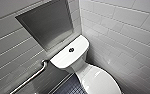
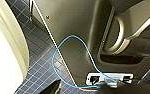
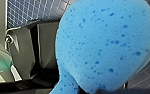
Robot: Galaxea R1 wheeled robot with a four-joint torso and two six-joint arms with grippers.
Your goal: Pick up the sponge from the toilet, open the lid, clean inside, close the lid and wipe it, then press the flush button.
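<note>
Farthest left, a metal grab bar [image 1: 31, 78] runs along the tiled wall below a steel recess [image 1: 48, 22]; right of it stands the toilet [image 1: 66, 59], flush button [image 1: 71, 50] on its tank, the lid [image 1: 101, 82] down. The right gripper [image 3: 101, 90] clamps the sponge [image 3: 103, 42], dark floor tiles [image 3: 28, 10] behind it; the left gripper [image 2: 54, 88] stands open

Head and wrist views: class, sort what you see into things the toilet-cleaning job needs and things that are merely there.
Needed for the job: sponge, toilet, lid, flush button.

Merely there: grab rail, wall recess, floor tiles, wall tiles.
</note>
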